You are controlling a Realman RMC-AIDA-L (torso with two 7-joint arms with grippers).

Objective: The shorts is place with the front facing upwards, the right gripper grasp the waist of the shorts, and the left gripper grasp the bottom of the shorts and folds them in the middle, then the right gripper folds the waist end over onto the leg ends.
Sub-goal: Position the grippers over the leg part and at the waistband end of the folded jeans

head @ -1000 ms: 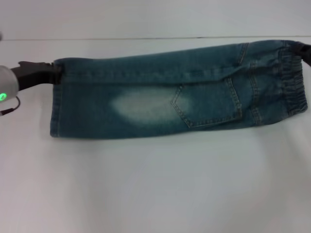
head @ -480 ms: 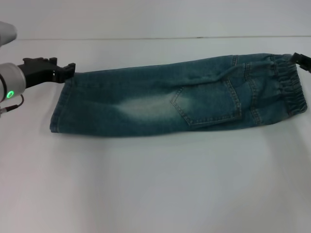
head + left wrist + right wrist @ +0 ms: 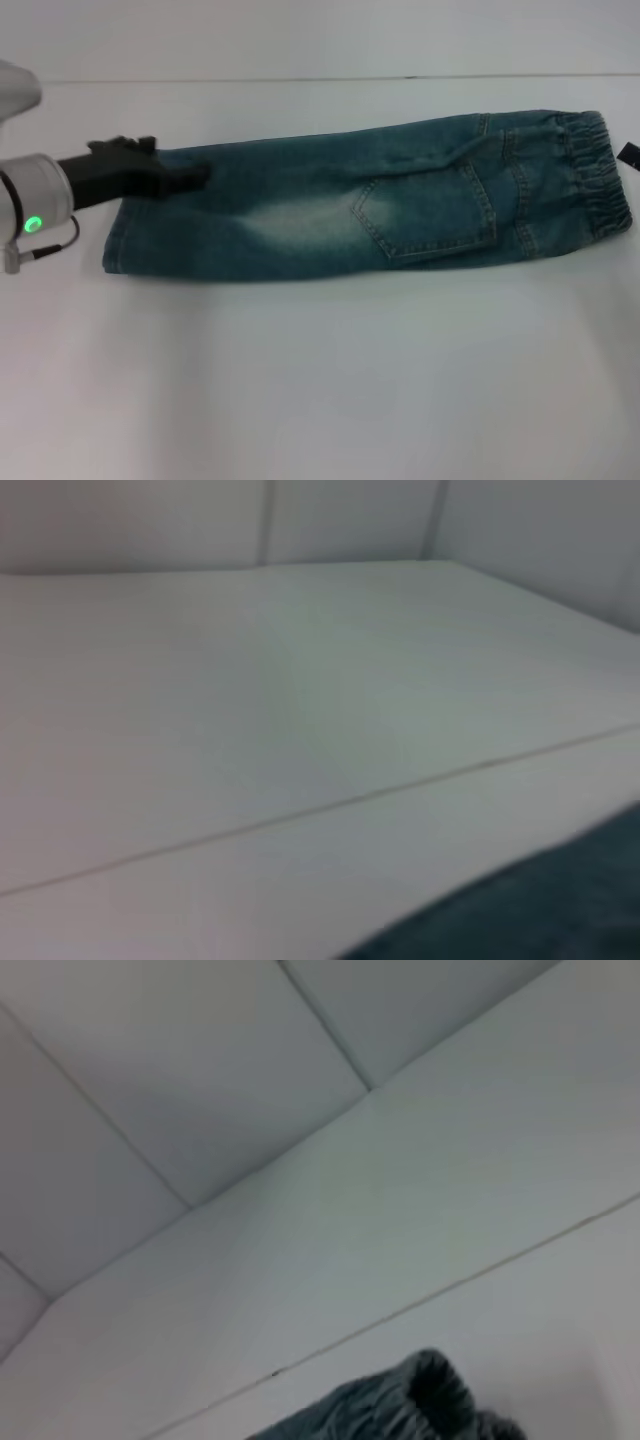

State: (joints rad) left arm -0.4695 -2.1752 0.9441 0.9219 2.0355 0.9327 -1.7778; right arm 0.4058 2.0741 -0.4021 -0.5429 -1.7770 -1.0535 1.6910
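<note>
The left gripper [image 3: 195, 176] lies over the upper corner of the leg ends [image 3: 118, 240], its black fingers open above the denim. From it the shorts [image 3: 370, 200], folded into one long band, stretch across the white table [image 3: 330, 380] toward the waist [image 3: 600, 175] at the far end. Just beyond that band only a sliver of the right gripper [image 3: 630, 153] shows, clear of the fabric.
</note>
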